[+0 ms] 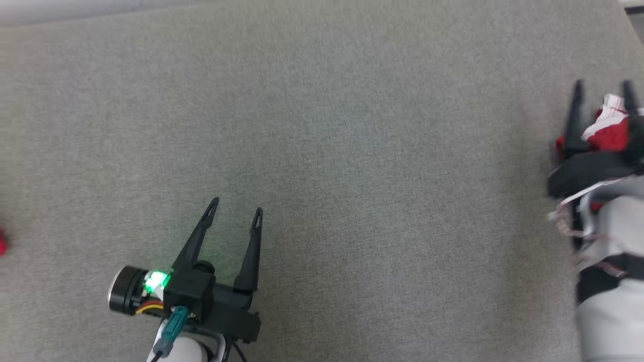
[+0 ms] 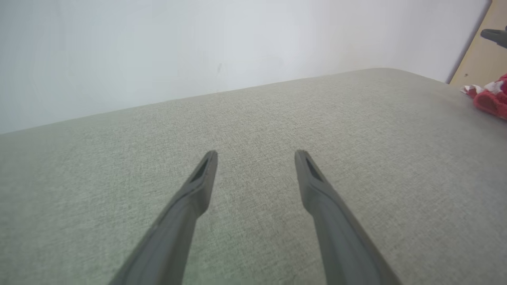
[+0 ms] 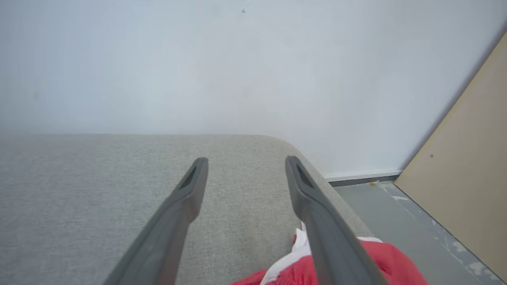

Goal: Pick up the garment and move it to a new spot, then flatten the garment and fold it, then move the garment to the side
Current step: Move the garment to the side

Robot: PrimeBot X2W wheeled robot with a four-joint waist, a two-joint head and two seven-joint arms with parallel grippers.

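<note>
The garment is a crumpled red and white bundle at the far right of the grey fabric surface. My right gripper hovers over it, open, with one finger on each side of the cloth. In the right wrist view the garment bunches low around the right finger, and the gripper holds nothing between its tips. My left gripper is open and empty at the lower left, far from the cloth. From the left wrist, the gripper points across bare fabric, with the garment at the right edge.
The surface's rounded right corner lies just beyond the right gripper, with grey floor and a leaning tan board past it. A white wall stands behind. A small red scrap peeks in at the head view's left edge.
</note>
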